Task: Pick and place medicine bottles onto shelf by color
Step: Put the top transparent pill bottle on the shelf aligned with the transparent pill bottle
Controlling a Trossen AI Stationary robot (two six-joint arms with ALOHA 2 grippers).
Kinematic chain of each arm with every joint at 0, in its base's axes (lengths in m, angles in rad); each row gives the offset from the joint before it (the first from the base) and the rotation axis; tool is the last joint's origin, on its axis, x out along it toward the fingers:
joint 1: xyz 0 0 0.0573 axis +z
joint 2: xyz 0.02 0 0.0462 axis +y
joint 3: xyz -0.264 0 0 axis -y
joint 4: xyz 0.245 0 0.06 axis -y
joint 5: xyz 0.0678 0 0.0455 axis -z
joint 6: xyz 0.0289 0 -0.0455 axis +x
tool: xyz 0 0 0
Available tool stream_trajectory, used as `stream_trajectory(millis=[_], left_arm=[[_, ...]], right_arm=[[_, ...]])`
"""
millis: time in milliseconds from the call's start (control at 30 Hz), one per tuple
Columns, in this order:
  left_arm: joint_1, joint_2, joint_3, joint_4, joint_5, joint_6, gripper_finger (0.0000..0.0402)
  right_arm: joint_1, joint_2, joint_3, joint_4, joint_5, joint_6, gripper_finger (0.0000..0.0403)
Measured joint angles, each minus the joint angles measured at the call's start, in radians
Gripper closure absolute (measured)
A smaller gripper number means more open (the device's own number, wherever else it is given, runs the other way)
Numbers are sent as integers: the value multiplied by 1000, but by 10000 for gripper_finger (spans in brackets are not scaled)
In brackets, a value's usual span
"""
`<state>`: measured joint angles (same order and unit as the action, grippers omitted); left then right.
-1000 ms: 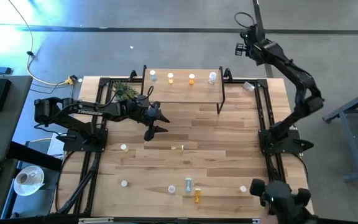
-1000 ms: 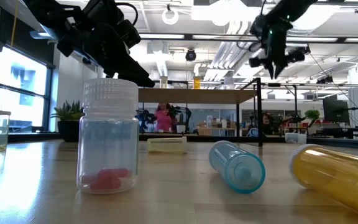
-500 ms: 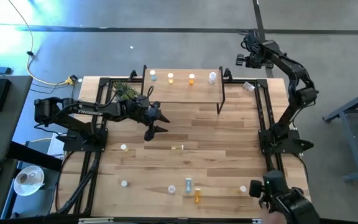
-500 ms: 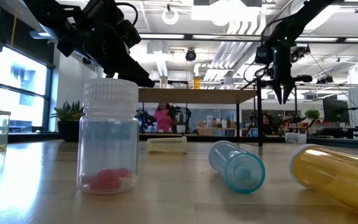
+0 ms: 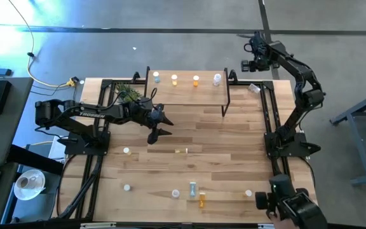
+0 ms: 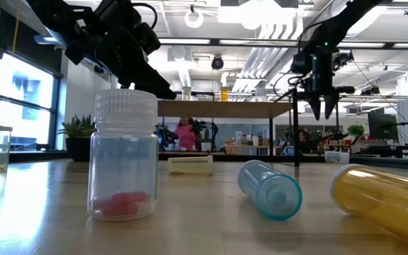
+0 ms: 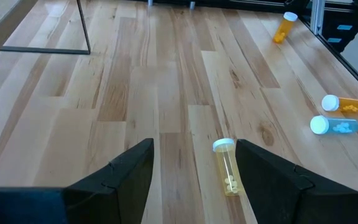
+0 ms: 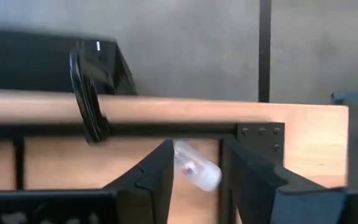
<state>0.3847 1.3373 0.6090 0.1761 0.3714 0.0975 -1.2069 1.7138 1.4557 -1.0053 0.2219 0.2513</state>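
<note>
Right gripper [image 5: 244,65] up at 1 o'clock beyond table corner, fingers apart, grasping nothing; clear bottle [image 8: 196,166] lies on its side below, between fingers in wrist view. Left gripper [image 5: 161,124] hovers near table centre, jaws spread, empty; yellow bottle [image 7: 226,165] lying just ahead. Shelf [image 5: 184,89] at 12 o'clock carries four bottles in row. More bottles scattered toward 6 o'clock.
</note>
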Motion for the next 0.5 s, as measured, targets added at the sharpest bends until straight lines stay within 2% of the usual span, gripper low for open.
stream_trajectory(millis=[233, 500], left_arm=[[0, 0, 0, 0, 0, 0, 186], [0, 0, 0, 0, 0, 0, 186]], right_arm=[[-17, 0, -82, 46, -54, -121, 258], [5, 1, -91, 44, -21, -164, 258]])
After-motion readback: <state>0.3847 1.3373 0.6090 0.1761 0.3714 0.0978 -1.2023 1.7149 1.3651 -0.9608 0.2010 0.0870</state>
